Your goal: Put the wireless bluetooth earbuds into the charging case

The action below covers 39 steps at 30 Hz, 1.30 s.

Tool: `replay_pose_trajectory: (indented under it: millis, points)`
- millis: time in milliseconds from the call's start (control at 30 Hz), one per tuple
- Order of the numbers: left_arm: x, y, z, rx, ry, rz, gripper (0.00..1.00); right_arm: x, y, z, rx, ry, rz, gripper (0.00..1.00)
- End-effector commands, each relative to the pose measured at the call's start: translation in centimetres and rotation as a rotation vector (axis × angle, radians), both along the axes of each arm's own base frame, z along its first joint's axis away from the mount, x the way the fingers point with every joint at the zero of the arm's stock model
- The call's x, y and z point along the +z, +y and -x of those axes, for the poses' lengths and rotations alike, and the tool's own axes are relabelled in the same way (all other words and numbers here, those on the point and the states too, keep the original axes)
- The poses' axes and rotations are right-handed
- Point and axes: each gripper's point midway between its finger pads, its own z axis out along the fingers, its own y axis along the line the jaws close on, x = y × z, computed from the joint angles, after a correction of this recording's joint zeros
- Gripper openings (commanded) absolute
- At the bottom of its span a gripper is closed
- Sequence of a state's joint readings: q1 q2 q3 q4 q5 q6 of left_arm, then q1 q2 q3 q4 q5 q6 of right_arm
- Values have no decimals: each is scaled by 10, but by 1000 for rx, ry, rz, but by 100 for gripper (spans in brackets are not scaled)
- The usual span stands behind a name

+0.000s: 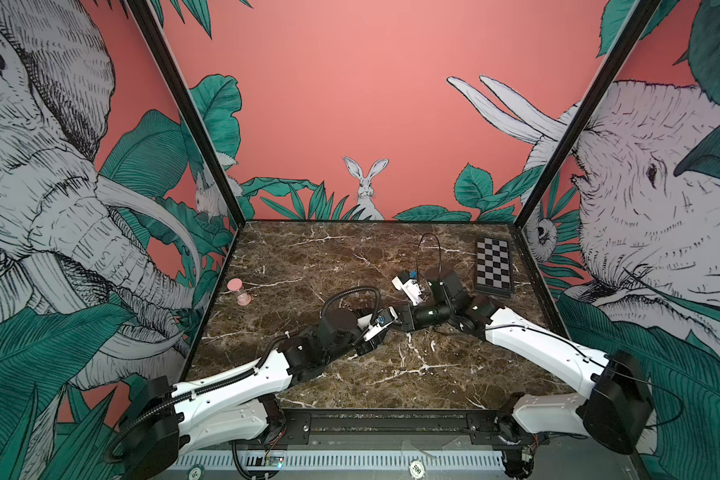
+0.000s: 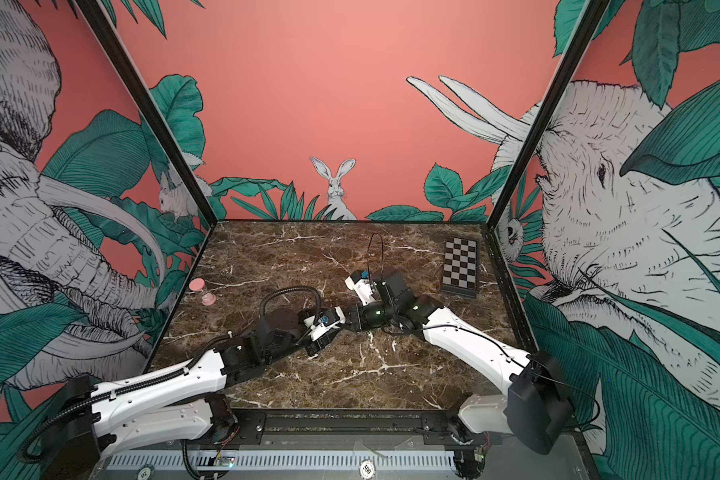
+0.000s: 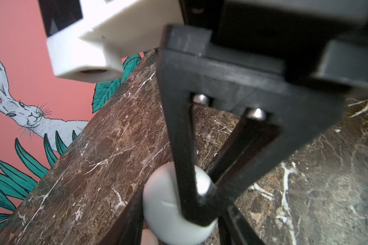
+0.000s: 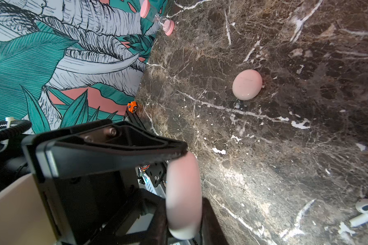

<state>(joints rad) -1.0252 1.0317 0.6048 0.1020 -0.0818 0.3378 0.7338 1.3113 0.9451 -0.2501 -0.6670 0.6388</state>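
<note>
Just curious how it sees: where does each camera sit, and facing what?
Top views: high in front, looking down on the marble table; both arms show.
Left wrist: behind the left pincer, clamped on a pale round case.
Right wrist: behind the right pincer, facing a pink case and an earbud.
Shared: pink hourglass, top and right-wrist views.

White earbud (image 4: 364, 210) lies loose; pale round case (image 3: 162, 212) is gripped.

marble table (image 1: 350, 374) | on it: hourglass (image 1: 238, 292), checkerboard (image 1: 494, 266), pink case (image 4: 247, 84), earbud (image 4: 364, 210)
</note>
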Motion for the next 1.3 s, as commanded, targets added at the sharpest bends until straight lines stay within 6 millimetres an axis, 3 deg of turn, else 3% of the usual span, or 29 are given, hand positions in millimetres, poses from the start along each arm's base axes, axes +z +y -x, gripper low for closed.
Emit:
replay_pose_trajectory:
  millis: [0,200,333,367,433,600,633,700,767,833,967,1100,1267]
  points:
    - [6,-3,6,-36,-16,25,0,4,6,1,21,-19,-26,17]
    - [6,-6,8,-50,-7,32,0,4,6,1,13,-21,-32,19]
    - [7,-7,10,-63,-4,37,0,5,5,1,11,-27,-36,4]
    - [8,-7,11,-68,-5,42,6,5,5,1,11,-27,-37,0]
    - [8,-8,13,-79,5,47,38,5,5,1,9,-28,-37,0]
    - [10,-12,20,-121,28,44,53,7,4,1,4,-38,-35,0]
    - [12,-12,23,-133,33,51,60,7,2,0,0,-47,-28,0]
    - [21,-12,29,-155,58,81,87,8,-2,0,-8,-68,-14,0]
    - [29,-10,49,-228,117,89,98,12,-6,1,-4,-93,3,0]
    - [43,-3,69,-297,165,126,99,15,-12,3,2,-122,14,0]
    - [64,20,88,-292,218,193,99,25,-21,11,35,-177,13,0]
    - [75,44,91,-221,289,234,99,47,-22,27,114,-242,-58,0]
    - [90,50,90,-254,487,368,99,67,-21,50,236,-289,-139,0]
